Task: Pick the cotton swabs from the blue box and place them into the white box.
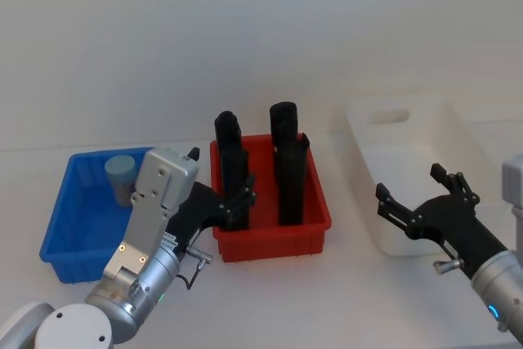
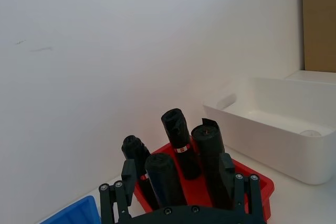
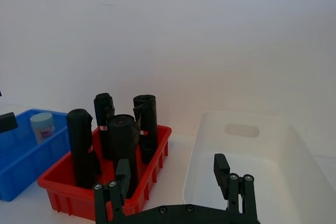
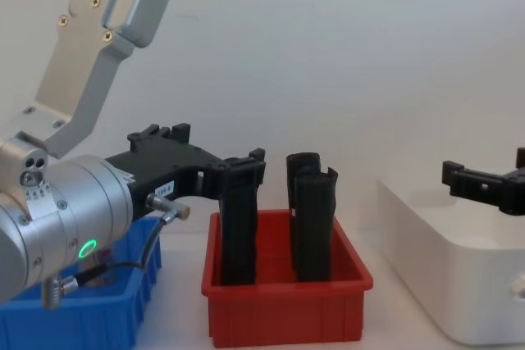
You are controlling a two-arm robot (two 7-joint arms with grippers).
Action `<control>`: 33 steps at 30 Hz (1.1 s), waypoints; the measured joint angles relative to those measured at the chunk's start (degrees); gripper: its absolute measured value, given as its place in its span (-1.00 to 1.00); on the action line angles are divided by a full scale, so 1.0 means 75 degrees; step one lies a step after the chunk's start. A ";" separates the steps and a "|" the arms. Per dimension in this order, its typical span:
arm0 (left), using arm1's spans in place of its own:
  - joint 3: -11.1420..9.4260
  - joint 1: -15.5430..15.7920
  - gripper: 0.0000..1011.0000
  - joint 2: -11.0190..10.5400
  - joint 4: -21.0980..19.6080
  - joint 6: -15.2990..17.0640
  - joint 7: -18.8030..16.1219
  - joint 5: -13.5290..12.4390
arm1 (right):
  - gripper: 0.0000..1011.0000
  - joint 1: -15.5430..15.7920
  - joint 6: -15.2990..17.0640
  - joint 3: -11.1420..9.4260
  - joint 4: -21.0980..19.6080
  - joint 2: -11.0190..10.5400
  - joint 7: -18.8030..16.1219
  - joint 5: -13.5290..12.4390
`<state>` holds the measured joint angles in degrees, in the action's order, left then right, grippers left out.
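Note:
One cotton swabs jar (image 1: 121, 176) with a light blue lid stands in the far part of the blue box (image 1: 72, 239); it also shows in the right wrist view as the jar (image 3: 42, 126) inside the blue box (image 3: 18, 156). My left gripper (image 1: 225, 190) hovers open and empty between the blue box and the red bin, raised in the chest view (image 4: 209, 151). Above the near end of the white box (image 1: 409, 149), my right gripper (image 1: 411, 183) is open and holds nothing. A small pale round shape (image 2: 311, 133) lies in the white box (image 2: 273, 124); I cannot tell what it is.
A red bin (image 1: 274, 239) holding several tall black rolls (image 1: 283, 161) stands between the blue and white boxes, close to my left gripper's fingers (image 4: 254, 161). A white wall rises right behind the boxes. Bare white table lies in front of them.

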<state>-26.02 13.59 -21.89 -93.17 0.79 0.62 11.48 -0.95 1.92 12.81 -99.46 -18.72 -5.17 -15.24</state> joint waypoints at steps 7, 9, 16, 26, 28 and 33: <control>0.0000 0.0000 0.98 0.0000 0.0000 0.0001 0.0001 0.0000 | 0.98 -0.0383 -0.0049 0.0010 0.0443 0.0145 -0.0285 0.0173; 0.0000 0.0000 0.98 0.0000 0.0000 0.0001 0.0001 0.0000 | 0.98 -0.0549 -0.0082 0.0022 0.0636 0.0210 -0.0407 0.0248; 0.0000 0.0000 0.98 0.0000 0.0000 0.0001 0.0002 0.0000 | 0.98 -0.1031 -0.0201 0.0058 0.1220 0.0402 -0.0721 0.0446; 0.0000 0.0000 0.98 0.0000 0.0000 0.0000 0.0002 0.0000 | 0.98 -0.2067 -0.0557 0.0144 0.2592 0.0809 -0.1386 0.0799; 0.0000 0.0000 0.98 0.0000 0.0000 0.0000 0.0002 0.0000 | 0.98 -0.2284 -0.0651 0.0160 0.2897 0.0890 -0.1543 0.0863; -0.0001 0.0000 0.98 0.0000 0.0000 0.0000 0.0002 0.0000 | 0.98 -0.2721 -0.0839 0.0201 0.3519 0.1052 -0.1849 0.0966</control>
<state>-26.03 13.59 -21.90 -93.17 0.80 0.63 11.48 -21.36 -4.37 14.32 -73.07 -10.83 -19.03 -7.99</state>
